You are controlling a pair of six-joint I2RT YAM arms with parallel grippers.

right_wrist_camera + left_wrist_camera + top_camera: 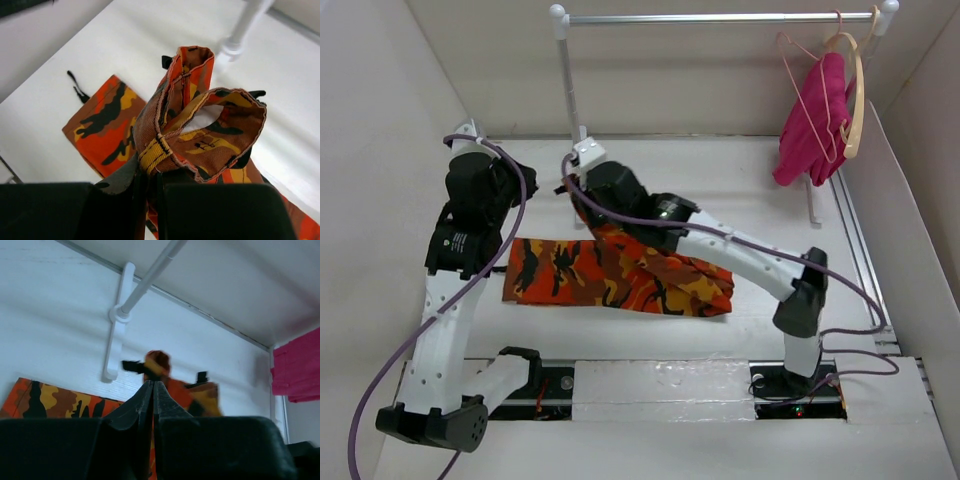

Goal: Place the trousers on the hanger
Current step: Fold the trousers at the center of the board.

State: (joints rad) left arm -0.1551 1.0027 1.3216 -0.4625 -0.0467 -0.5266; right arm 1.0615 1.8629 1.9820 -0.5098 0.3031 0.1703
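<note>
So, my right pincer (147,176) pinches the trousers (210,145) by a leg end (left pincer (152,390) closed, empty); next comes the hanger (794,66), well beyond it.

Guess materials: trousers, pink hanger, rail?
The trousers look like matte woven cloth, likely cotton: stitched hems, soft folds. The hanger is thin wire, apparently pink-coated. The rail looks like a metal tube, going by its grey sheen.
</note>
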